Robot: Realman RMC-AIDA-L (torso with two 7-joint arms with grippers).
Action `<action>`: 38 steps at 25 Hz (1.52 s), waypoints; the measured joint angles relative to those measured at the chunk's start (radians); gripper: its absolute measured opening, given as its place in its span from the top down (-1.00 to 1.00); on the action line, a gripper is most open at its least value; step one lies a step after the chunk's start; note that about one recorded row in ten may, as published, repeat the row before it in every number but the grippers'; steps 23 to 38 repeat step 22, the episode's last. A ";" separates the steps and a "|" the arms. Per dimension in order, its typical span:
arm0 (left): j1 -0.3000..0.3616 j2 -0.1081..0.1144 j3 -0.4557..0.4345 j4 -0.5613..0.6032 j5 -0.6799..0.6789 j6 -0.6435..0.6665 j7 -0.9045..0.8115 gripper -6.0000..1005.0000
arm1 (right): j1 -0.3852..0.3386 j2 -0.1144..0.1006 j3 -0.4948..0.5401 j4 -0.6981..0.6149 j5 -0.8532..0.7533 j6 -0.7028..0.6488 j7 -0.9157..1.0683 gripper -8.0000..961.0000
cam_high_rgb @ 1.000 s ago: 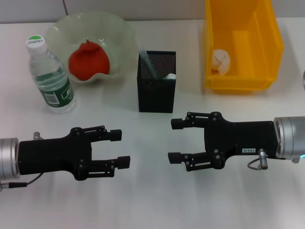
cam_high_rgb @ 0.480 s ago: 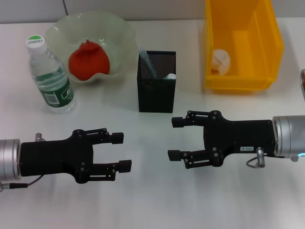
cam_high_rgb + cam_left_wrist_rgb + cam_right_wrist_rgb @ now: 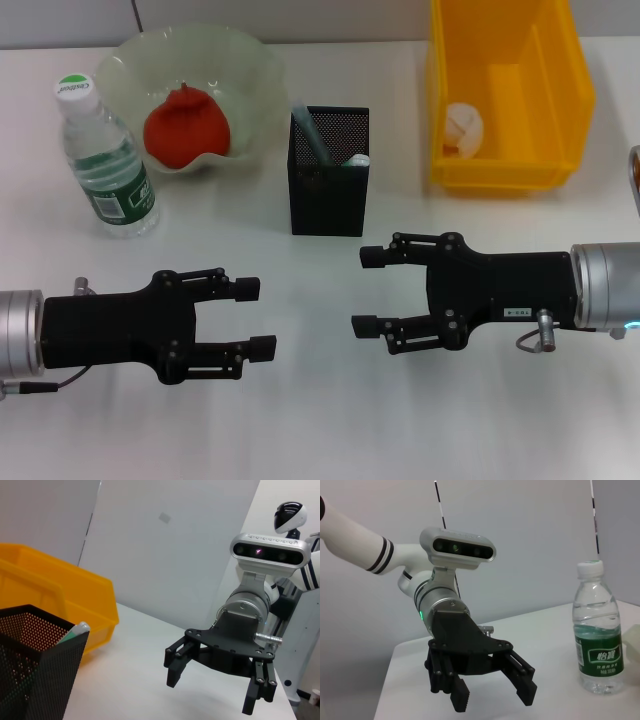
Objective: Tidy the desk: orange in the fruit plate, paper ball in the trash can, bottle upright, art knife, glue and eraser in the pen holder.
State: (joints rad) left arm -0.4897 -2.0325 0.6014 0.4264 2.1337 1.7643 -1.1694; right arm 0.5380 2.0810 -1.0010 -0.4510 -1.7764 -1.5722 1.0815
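Both grippers hover low over the near surface (image 3: 320, 430), fingers spread and empty: left gripper (image 3: 255, 318) facing right gripper (image 3: 362, 292) (bottle (image 3: 104, 160) upright far left).

A white tabletop (image 3: 320, 430) fills the head view, smooth and slightly glossy, with soft blurred reflections and faint shadows across it. Its far edge meets a pale wall (image 3: 300, 15) along the top of that view, where a thin dark vertical seam runs down at the far left. In the left wrist view a light grey wall panel (image 3: 165, 545) stands behind the table, with a darker grey panel beside it. In the right wrist view the wall (image 3: 530, 515) is plain bluish grey, crossed by two thin vertical black-and-white striped lines. The lighting is even and diffuse.
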 joint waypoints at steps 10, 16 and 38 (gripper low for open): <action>0.001 0.000 0.005 0.000 0.000 -0.004 0.001 -0.55 | 0.001 0.001 -0.001 0.000 0.000 0.000 -0.003 -0.69; 0.001 0.000 0.014 0.000 0.000 -0.008 0.001 -0.55 | 0.002 0.001 -0.001 0.000 0.000 0.001 -0.002 -0.69; 0.000 0.000 0.015 0.000 0.000 -0.010 0.001 -0.55 | 0.003 0.001 -0.001 0.000 0.002 0.003 -0.001 -0.69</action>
